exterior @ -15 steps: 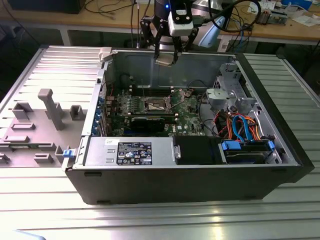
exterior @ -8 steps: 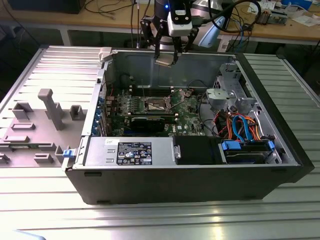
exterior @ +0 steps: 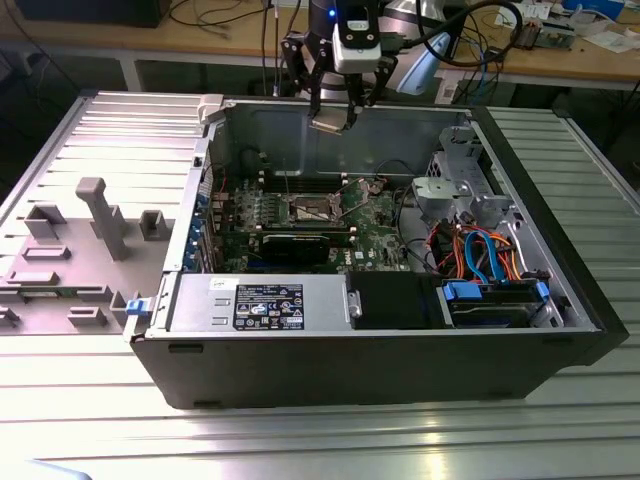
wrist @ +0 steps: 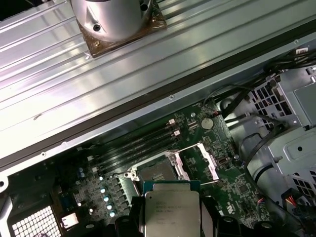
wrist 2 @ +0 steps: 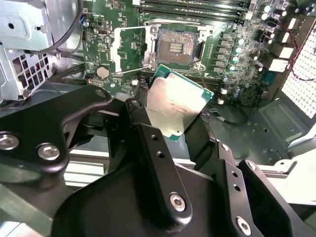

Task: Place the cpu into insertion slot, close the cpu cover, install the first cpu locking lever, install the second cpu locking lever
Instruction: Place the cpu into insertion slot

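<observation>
The open case point(exterior: 380, 370) is taken whole in the exterior view, from above and well off, looking obliquely down into it. Both wrist views are set close over the board point(wrist 2: 98, 49), aimed down past the cpu point(wrist 2: 175, 106); they appear to face it from opposite sides. The slot point(wrist: 157, 172) and the board around it are shared by all three views.

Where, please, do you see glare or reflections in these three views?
Exterior view: white glare streaks the ribbed metal table beside the computer case; first wrist view: the same ribbing shines brightly along the case; second wrist view: the cpu, gripped by the pincer, shows a soft sheen.
</observation>
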You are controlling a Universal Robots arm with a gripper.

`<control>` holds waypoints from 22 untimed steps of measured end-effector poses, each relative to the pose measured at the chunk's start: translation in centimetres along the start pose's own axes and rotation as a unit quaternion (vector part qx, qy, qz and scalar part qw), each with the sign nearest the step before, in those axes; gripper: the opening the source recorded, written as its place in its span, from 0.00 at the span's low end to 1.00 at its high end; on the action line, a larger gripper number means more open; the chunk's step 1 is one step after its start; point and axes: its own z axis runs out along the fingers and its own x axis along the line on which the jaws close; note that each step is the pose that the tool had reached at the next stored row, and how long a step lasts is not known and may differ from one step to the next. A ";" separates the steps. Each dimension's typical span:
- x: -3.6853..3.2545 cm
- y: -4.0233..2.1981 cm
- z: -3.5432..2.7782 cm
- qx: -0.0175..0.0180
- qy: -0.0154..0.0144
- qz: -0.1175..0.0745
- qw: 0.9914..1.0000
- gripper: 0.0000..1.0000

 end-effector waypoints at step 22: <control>0.00 0.00 0.01 0.000 -0.002 0.018 1.000 0.54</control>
